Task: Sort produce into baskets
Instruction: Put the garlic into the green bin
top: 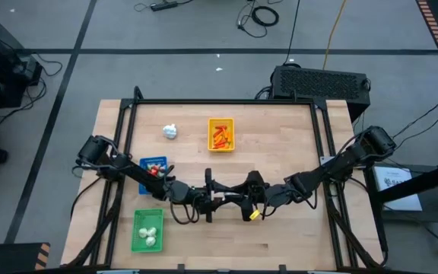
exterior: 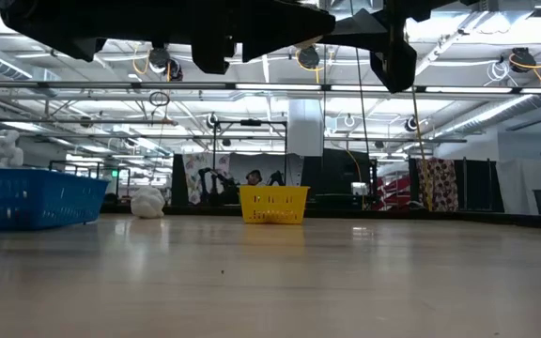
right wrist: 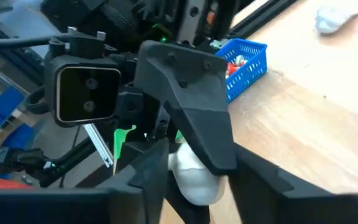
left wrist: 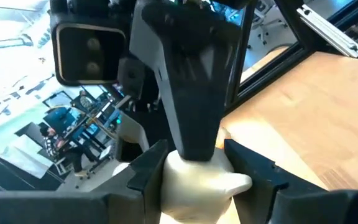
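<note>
So both arms have met over the lower middle of the table in the overhead shot. The left gripper [top: 217,199] and the right gripper [top: 239,200] are nose to nose, up off the wood.

The thing between them is a whitish garlic bulb [left wrist: 197,185]. In the left wrist camera it sits wedged between the left arm's two fingers [left wrist: 146,175], which are about half closed and pressing on both sides of it, so I'd call that a proper grip. One dark finger of the other gripper lies across the top of it. The right wrist camera shows the same bulb, but honestly I can't tell whether the right gripper has any hold on it.

Rest of the table:
- The yellow tray [top: 211,135], upper centre, has orange-red pieces [top: 220,138] in it.
- The blue tray [top: 144,162], left of centre and partly under the left arm, has red-and-white pieces [top: 155,170].
- The green tray [top: 137,230], lower left, holds a few white bulbs [top: 150,235].
- One loose white bulb [top: 170,131] sits on the bare wood just left of the yellow tray.
</note>
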Robot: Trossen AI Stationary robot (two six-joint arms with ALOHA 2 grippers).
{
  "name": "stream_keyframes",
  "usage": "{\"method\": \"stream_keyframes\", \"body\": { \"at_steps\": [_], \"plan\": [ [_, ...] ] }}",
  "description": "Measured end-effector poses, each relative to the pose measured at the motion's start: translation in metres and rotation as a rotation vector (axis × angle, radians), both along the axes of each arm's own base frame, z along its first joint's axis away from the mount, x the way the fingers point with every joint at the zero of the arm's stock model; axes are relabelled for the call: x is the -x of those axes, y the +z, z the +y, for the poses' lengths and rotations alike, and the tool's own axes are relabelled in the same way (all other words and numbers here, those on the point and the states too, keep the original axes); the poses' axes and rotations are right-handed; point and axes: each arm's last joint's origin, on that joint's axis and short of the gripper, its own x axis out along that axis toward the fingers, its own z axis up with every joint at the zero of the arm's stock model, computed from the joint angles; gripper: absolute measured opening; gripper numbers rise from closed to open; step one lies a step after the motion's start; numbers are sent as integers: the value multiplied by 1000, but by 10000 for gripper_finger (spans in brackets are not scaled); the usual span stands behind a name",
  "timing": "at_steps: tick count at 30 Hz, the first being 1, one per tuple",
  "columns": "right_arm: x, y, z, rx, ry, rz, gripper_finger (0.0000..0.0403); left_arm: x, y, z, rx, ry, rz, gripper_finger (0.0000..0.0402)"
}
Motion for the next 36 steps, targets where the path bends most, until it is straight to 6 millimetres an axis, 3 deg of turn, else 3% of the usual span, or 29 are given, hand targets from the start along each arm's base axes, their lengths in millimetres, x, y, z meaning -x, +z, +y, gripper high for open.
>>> {"method": "stream_keyframes", "body": {
  "at_steps": [6, 12, 15, 18, 21, 23, 29, 36],
  "plan": [
    [0, 1, -1, 117, 20, 3, 226, 14, 6, -18, -26, 22, 75, 147],
    [-2, 0, -5, 232, 37, 19, 275, 56, 27, -42, 106, 56, 260, 147],
    [-2, 0, -6, 299, 51, 26, 285, 93, 39, -49, 316, 60, 417, 146],
    [-3, 0, -9, 360, 62, 39, 288, 130, 51, -49, 638, 73, 598, 146],
    [-5, -1, -14, 411, 60, 57, 288, 159, 58, -51, 979, 122, 763, 146],
    [-6, -1, -17, 435, 58, 63, 288, 174, 58, -57, 1109, 147, 873, 146],
    [-6, -3, -18, 471, 68, 89, 288, 199, 42, -65, 1176, 328, 1046, 146],
    [-3, -10, -19, 504, 91, 166, 288, 202, 29, -64, 1108, 443, 1112, 158]
  ]
}}
